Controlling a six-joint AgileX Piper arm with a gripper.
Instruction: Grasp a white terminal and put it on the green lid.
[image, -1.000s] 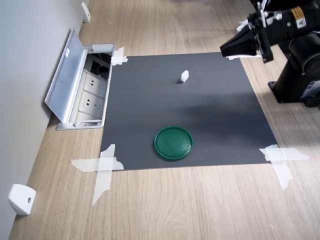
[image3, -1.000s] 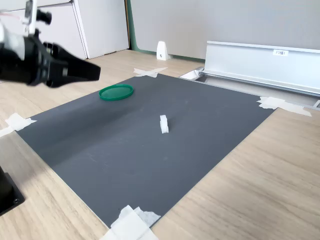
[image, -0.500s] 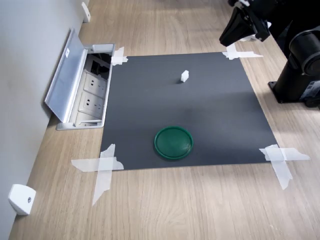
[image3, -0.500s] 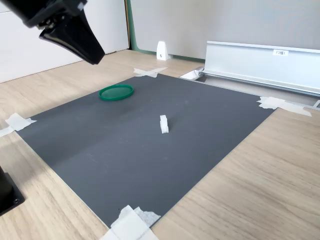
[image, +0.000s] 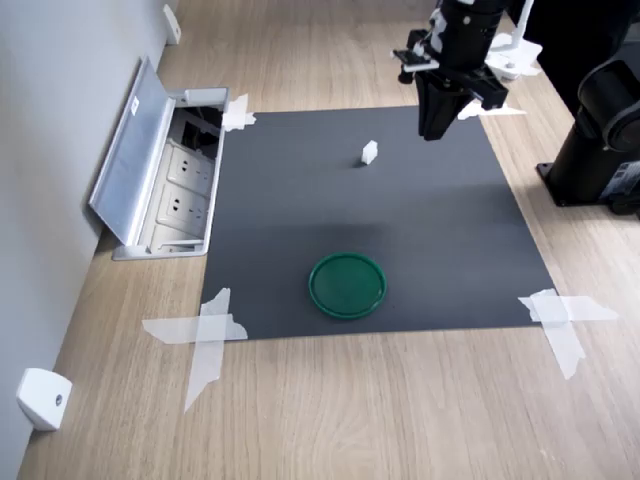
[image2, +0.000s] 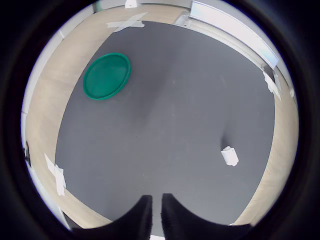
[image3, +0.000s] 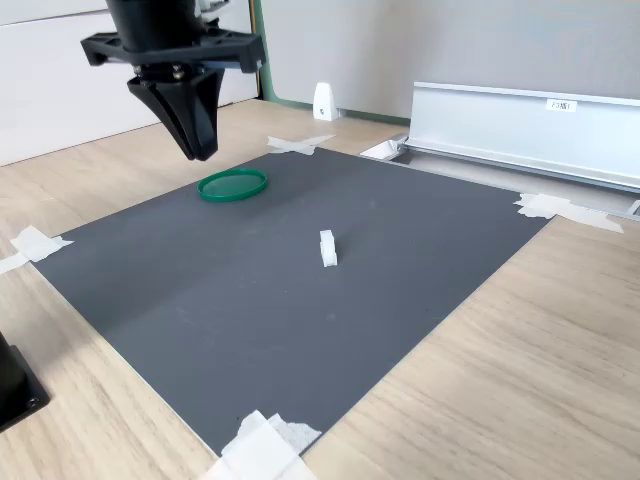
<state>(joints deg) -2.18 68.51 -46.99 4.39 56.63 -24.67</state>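
On dark mat, white terminal (upright), jaws closed

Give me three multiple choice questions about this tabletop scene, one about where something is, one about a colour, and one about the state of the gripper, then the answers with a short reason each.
1. Where does the white terminal rest?
A. On the green lid
B. On the dark mat, apart from the lid
C. Inside the open socket box

2. What colour is the lid?
A. Green
B. Red
C. Yellow

3. How is the gripper right now?
A. Shut on the terminal
B. Wide open around the lid
C. Shut, holding nothing, above the mat

Answers:
1. B: in both exterior views the terminal stands alone on the dark mat, well away from the lid.
2. A: the disc is dark green in every view.
3. C: the wrist view shows the fingertips nearly together with nothing between them, and the terminal lies off to the side on the mat.
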